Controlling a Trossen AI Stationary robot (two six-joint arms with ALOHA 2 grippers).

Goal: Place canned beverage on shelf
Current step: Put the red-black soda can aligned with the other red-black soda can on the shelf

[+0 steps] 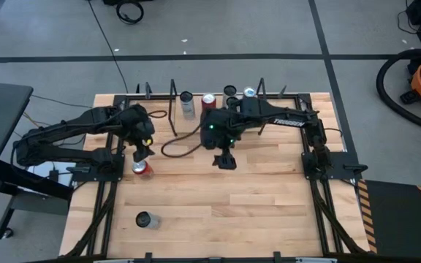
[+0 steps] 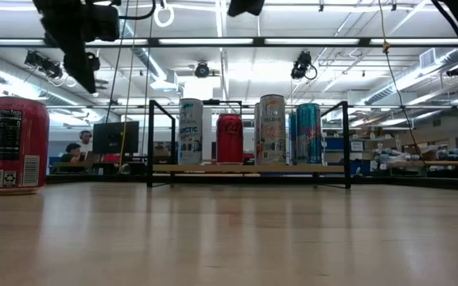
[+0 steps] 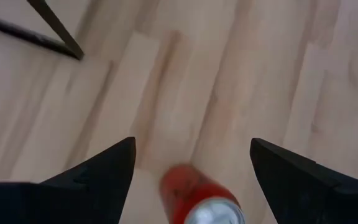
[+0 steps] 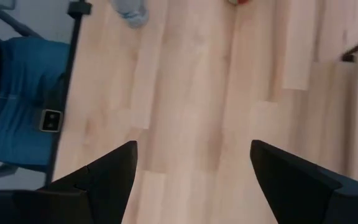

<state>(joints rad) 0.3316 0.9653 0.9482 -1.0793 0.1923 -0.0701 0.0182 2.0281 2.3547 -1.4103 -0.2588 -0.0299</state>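
Note:
A red can (image 1: 142, 169) stands upright on its base on the wooden table, left of the middle; the low view shows this red can (image 2: 10, 143) at its left. My left gripper (image 3: 191, 165) hangs open above it, and the can's silver top (image 3: 215, 213) shows below and between the fingers, untouched. My right gripper (image 1: 225, 159) is open and empty over the middle of the table. The shelf (image 2: 249, 168) stands at the far edge and carries several upright cans (image 2: 272, 129).
A grey can (image 1: 145, 219) sits near the table's front left. A black cable (image 1: 177, 142) loops in the air between the two arms. Black metal frames (image 1: 108, 208) run along both side edges. Bare wood lies across the table's middle and right front.

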